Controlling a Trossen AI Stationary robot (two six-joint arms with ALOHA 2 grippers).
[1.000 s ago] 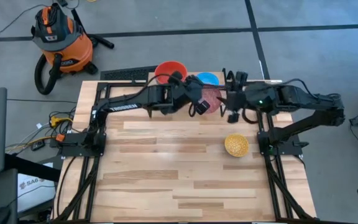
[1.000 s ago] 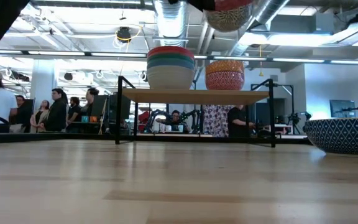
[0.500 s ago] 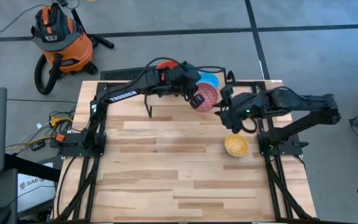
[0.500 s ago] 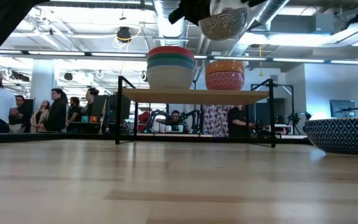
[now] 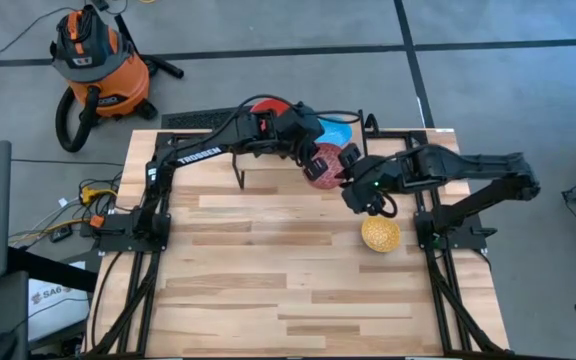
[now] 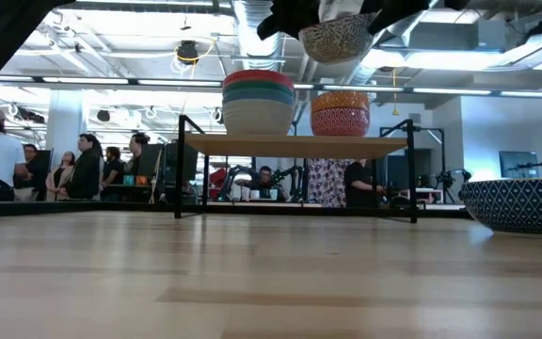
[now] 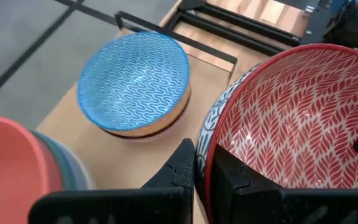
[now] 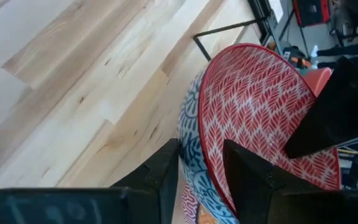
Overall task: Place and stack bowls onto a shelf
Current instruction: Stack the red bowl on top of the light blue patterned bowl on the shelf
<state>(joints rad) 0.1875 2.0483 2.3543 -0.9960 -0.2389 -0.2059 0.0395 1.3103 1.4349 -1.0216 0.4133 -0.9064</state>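
Observation:
The pink-red patterned bowl (image 5: 323, 165) hangs in the air over the shelf's (image 6: 294, 145) right half, showing in the low view as the bowl (image 6: 337, 38). My left gripper (image 5: 306, 148) is shut on its far-left rim and my right gripper (image 5: 353, 185) is still open around its near-right rim. On the shelf stand a stack topped by a red bowl (image 6: 258, 100) and a second stack (image 6: 341, 112) whose top is a blue bowl (image 7: 135, 81). A yellow speckled bowl (image 5: 380, 233) with a blue patterned outside rests on the table. My left gripper pinches the bowl's rim (image 7: 209, 140), one finger (image 7: 182, 165) outside the wall and one inside. The bowl is lifted clear and tilted. My right gripper straddles the opposite rim (image 8: 199, 134), one finger (image 8: 166, 165) outside and one inside, coming from the table's right.
The shelf's black legs (image 5: 240, 176) stand at the table's far edge. An orange shop vacuum (image 5: 93, 55) sits on the floor beyond the far-left corner. People stand in the room behind the table (image 6: 73, 165). Bare wooden tabletop (image 5: 268, 280) lies toward the near edge.
My right gripper has moved from the far edge toward the near-left and come onto the bowl's rim. My left gripper has carried the bowl a little down, and the bowl has tipped.

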